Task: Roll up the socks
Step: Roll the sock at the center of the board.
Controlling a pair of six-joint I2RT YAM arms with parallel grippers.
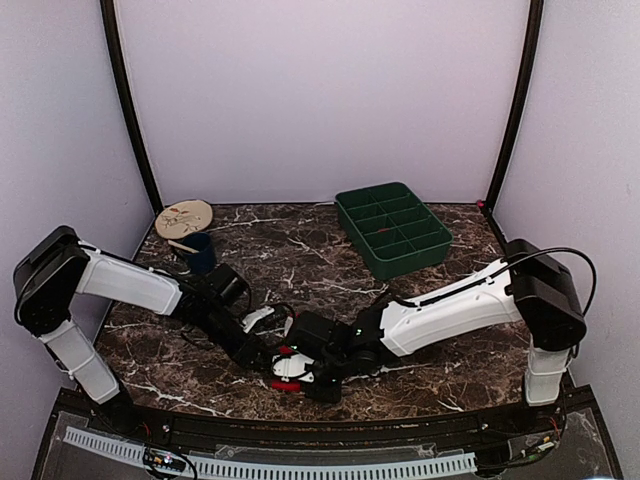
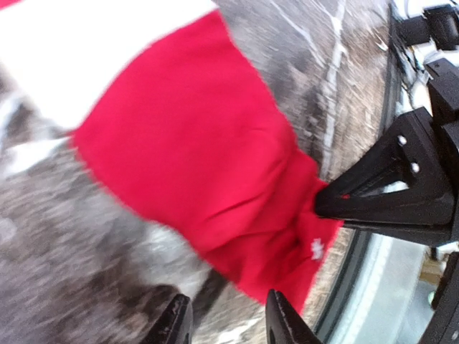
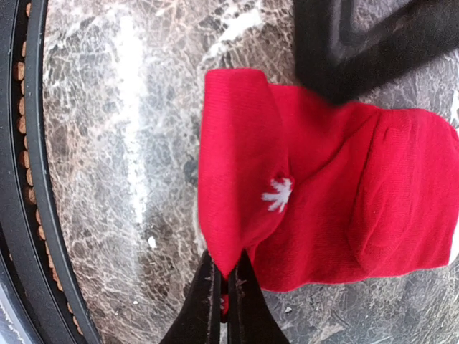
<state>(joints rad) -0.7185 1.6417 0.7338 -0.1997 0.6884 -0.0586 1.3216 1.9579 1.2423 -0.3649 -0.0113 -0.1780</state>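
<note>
The red sock (image 3: 323,201) lies flat on the marble desk (image 3: 129,143), close to its near edge, between the two arms. Its white cuff (image 2: 93,43) points away from the right arm. I cannot tell whether a second sock lies beneath it.

The right tool (image 3: 226,276) is pinched shut on the sock's end, which is turned back over the body, with a small white mark (image 3: 278,193) on the flap. The left tool (image 2: 228,309) hovers just beside the sock, its fingers parted narrowly with nothing between them.

The step in hand looks like the first turn of the roll, with most of the rolling not yet done.

To do it well:
- The right tool should carry the pinched end low and straight along the sock toward the cuff, so the fold stays square and does not skew.
- The left tool is best used as a clamp. It should press or nip the body of the sock just ahead of the fold, so the fabric does not slide on the smooth desk.
- The pinch should be released only once the turn sits on itself, then retaken at the new leading edge.

The main risks are a loose first turn that springs open, dragging the whole sock toward the desk edge, and the two tools colliding, since they are working very close together.
</note>
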